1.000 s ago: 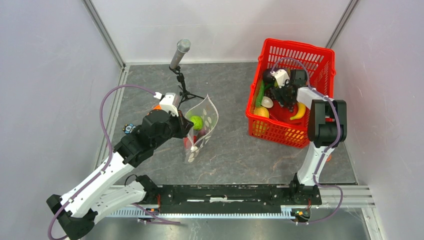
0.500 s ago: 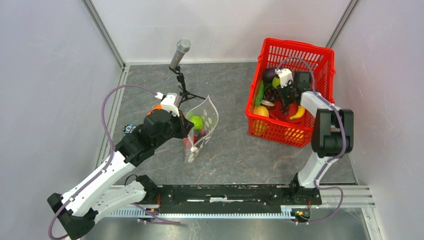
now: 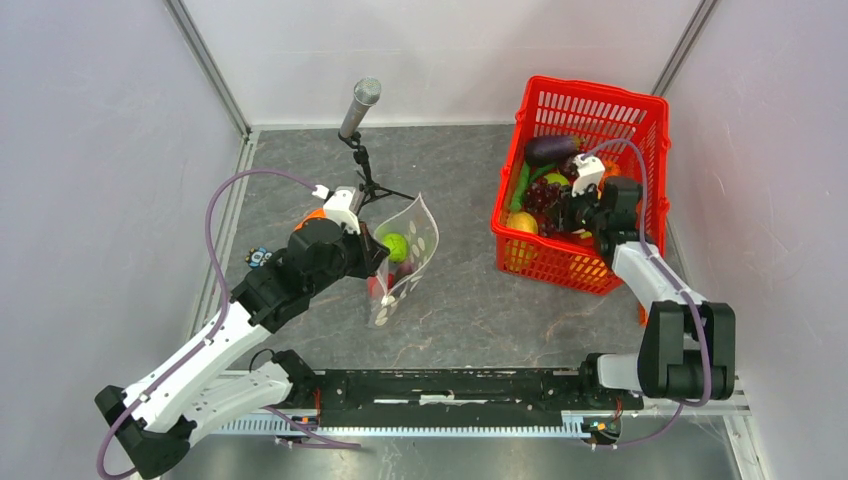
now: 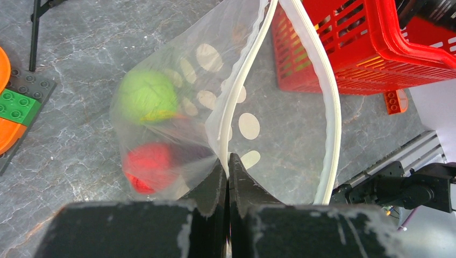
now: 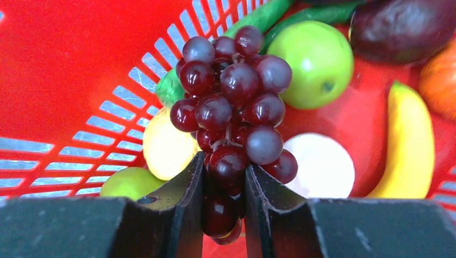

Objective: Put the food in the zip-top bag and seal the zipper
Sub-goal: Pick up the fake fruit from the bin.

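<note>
The zip-top bag (image 3: 412, 248) stands open on the grey table, clear with white dots. My left gripper (image 3: 378, 258) is shut on its near zipper strip (image 4: 236, 97); in the left wrist view the left gripper (image 4: 228, 161) pinches that strip. A green round fruit (image 4: 148, 97) and a red piece (image 4: 150, 166) lie inside the bag. My right gripper (image 5: 224, 172) is shut on the lower part of a dark grape bunch (image 5: 231, 91), held over the red basket (image 3: 600, 95). From above, the right gripper (image 3: 566, 206) sits by the grapes (image 3: 545, 195).
Still in the basket are a green apple (image 5: 312, 64), a lemon (image 5: 166, 145), a banana (image 5: 408, 145), a dark eggplant (image 5: 403, 27) and a long green vegetable (image 5: 263, 16). A microphone on a stand (image 3: 362, 100) rises behind the bag. An orange ring on a brick plate (image 4: 11, 107) lies left.
My right gripper has closed on the grape bunch and drawn back toward the near side of the basket, its elbow swinging nearer. The left arm and bag have stayed put.
</note>
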{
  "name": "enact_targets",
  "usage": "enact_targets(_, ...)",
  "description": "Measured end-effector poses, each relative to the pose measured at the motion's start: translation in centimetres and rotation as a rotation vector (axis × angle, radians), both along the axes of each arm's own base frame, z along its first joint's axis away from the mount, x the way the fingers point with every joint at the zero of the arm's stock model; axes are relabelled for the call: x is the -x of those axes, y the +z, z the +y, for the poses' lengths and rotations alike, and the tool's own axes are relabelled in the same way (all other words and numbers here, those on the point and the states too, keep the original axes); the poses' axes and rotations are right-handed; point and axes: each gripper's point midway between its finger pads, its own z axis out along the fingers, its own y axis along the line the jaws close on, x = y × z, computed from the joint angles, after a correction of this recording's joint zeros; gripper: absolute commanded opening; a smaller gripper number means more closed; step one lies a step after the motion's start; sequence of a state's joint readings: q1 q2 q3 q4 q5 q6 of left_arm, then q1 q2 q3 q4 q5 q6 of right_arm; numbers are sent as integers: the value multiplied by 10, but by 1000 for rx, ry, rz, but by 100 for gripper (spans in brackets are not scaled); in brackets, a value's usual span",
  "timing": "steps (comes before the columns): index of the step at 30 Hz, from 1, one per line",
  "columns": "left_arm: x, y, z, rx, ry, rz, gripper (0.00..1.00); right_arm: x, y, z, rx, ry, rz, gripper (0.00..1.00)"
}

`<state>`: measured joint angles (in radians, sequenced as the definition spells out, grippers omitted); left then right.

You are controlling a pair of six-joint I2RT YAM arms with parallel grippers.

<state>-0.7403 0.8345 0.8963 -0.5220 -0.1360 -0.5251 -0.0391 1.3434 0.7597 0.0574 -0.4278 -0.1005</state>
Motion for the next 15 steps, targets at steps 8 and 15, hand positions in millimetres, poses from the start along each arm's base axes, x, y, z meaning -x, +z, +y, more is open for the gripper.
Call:
enact_targets(8,1,-1,-2,2,-9,6,2,5,60,7,-154,-68,-191,0)
enact_targets(15,1,-1,-2,2,-12,8,2,32,144,11,-224,-61,-482,0)
